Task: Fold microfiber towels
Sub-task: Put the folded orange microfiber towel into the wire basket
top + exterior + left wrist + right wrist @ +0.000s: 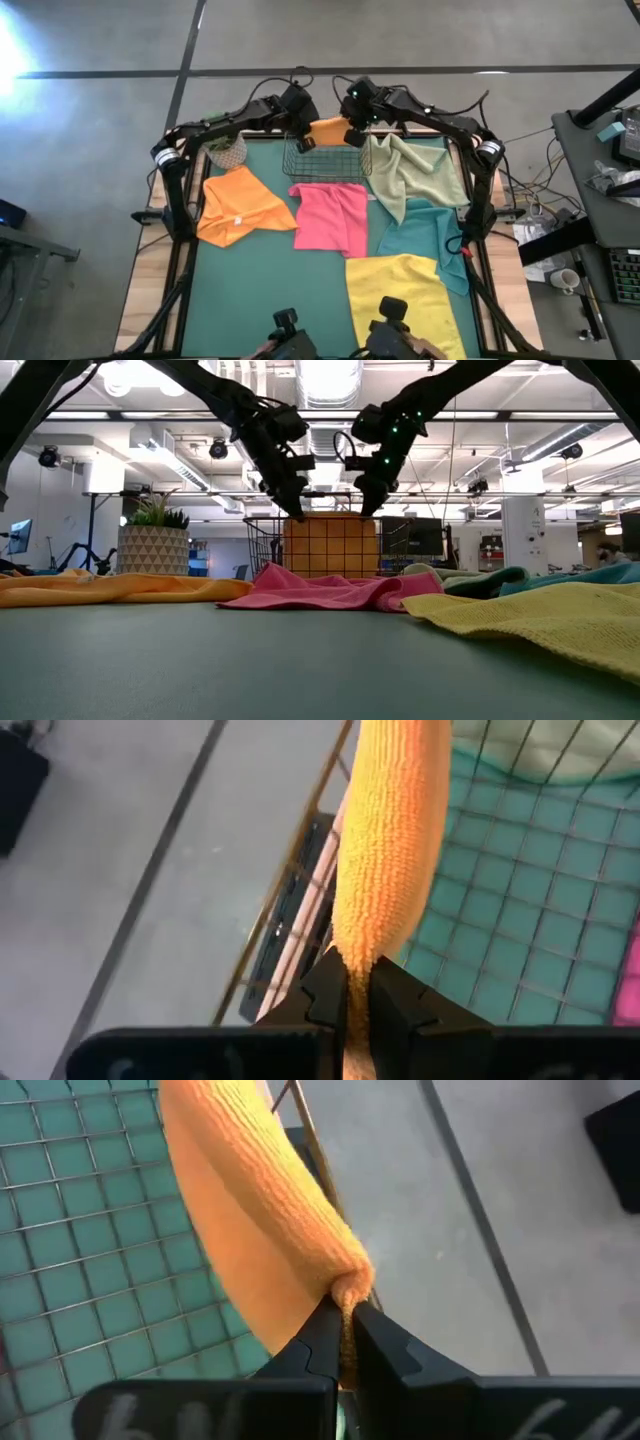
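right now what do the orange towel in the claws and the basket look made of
Folded orange towel: soft looped microfiber, matte, with a nubby pile showing up close; pinched by the left claw and right claw. Basket: thin dark wire, probably metal, an open square grid.

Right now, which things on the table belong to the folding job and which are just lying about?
Job: folded orange towel pinched by left pincer and right pincer over the wire basket; second orange towel; pink towel; sage towel; teal towel; yellow towel.

Lying about: potted plant.
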`<state>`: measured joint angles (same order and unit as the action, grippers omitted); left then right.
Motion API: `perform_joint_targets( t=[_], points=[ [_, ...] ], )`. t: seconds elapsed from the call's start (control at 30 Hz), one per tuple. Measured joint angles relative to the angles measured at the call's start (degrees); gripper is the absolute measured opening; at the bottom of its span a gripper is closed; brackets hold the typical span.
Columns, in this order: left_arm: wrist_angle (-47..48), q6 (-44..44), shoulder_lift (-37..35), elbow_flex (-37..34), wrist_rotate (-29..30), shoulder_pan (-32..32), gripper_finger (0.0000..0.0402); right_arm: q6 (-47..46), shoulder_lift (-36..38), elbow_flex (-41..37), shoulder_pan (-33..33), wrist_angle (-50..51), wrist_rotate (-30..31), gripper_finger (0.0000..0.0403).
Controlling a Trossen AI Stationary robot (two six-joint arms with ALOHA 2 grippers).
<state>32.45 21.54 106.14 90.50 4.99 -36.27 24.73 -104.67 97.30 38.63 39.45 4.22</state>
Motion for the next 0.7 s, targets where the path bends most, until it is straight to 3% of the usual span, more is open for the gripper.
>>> perform_joint_targets(
  t=[0.3,0.7],
  points=[
    [1.63,0.22,0.41,-4.74,-4.64,0.79,0.0011,1.99,-0.36,-6.68,-0.48,-0.31,-4.03,0.0008],
    [4.26,-0.17,0.42,-6.36,-9.77,1.22,0.0011,-1.28,-0.36,-7.45,-0.98,2.56,-12.33,0.0012]
  ],
)
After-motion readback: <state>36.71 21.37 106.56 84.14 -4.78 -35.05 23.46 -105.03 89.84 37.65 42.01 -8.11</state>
